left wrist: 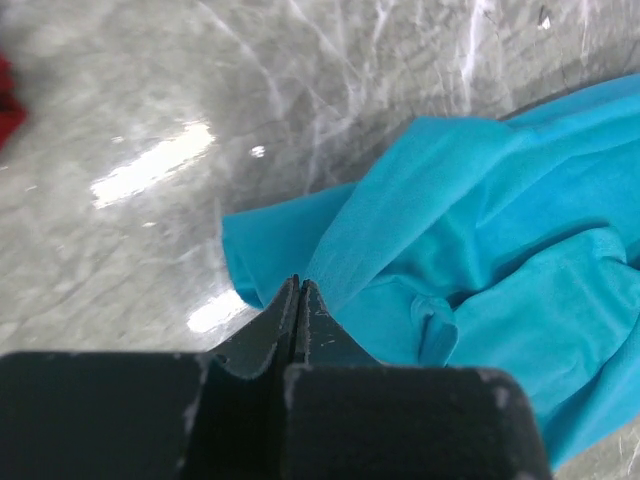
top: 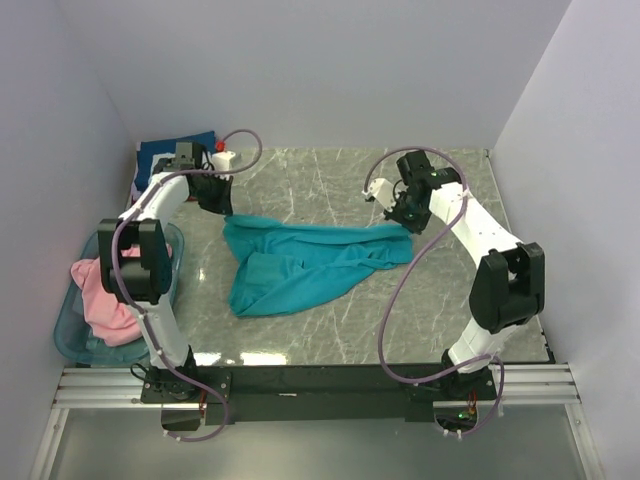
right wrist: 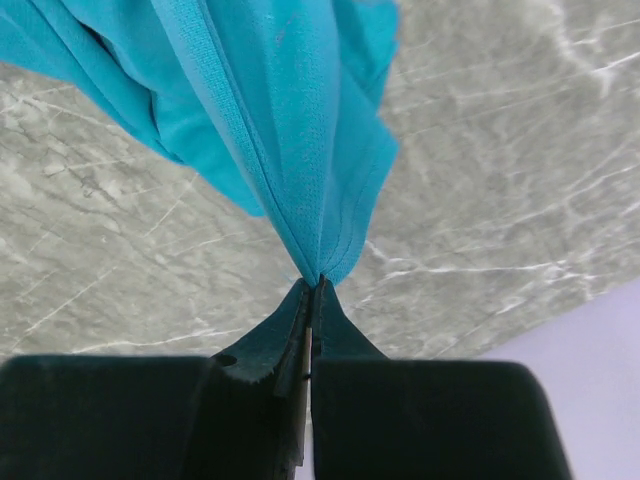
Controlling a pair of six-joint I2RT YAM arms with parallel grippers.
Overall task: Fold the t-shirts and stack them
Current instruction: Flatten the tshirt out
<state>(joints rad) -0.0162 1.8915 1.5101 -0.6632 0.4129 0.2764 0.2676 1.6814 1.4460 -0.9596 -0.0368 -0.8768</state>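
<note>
Teal t-shirt [top: 300, 270] lies spread and rumpled at the centre of the grey marble-patterned table [top: 330, 335], with its bulk towards the lower left and a narrower band running to the upper right.

Left gripper [top: 220, 205] sits at the shirt's upper-left corner. In the left wrist view its jaws are pressed together with no gap. A fold of teal cloth runs straight into the fingertips [left wrist: 305, 292], so the corner appears pinched between them.

Right gripper [top: 400, 215] is at the shirt's right end. In the right wrist view its jaws are clamped together on a gathered bunch of teal fabric, and the pleats fan out from the tips towards the top of the frame. The marble surface shows beneath the cloth.

Other items noted:
- Translucent light-blue basket [top: 63, 332] stands at the left edge of the overhead frame, beside the left arm.
- Pink t-shirt [top: 105, 300] is heaped inside the basket.
- Navy shirt [top: 175, 150] lies in the far upper-left corner of the table. Its detail cannot be made out.
- Red cloth [left wrist: 8, 105] shows as a blurred patch at the left edge of the left wrist view.
</note>
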